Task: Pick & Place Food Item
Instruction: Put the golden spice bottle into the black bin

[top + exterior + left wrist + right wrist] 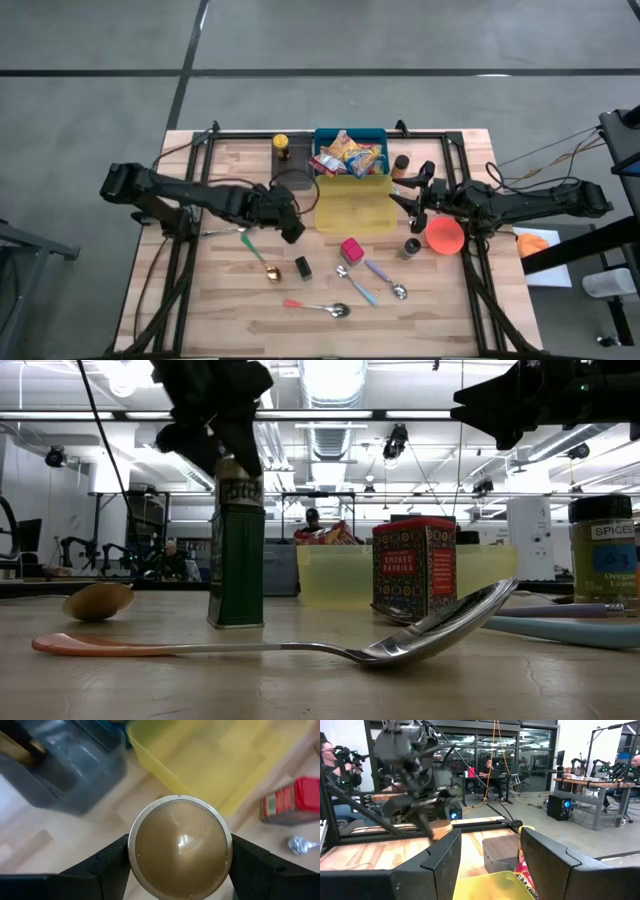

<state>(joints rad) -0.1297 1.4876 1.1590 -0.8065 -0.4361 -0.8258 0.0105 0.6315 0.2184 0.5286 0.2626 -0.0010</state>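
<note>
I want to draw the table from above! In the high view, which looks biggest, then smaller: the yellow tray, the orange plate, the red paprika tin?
1. Yellow tray, clearly the biggest.
2. Orange plate, round, much smaller than the tray.
3. Red paprika tin, the smallest.
All three rest on the table, so this order is fair.

The table (pixel 230 320) is light wooden planking and stands on a grey concrete floor (pixel 400 40) crossed by dark seam lines. Beyond it, the low view opens onto a large workshop hall with a white ceiling (pixel 330 420), exposed ducts and long bright strip lights (pixel 335 380). Cables hang from above. In the right wrist view, glass partitions (pixel 495 750) with dark frames run across the back of the room, and desks (pixel 580 782) with computers stand in front of them. People (pixel 492 770) sit at these desks. A dark computer case (pixel 559 805) sits on the floor near one desk.
</note>
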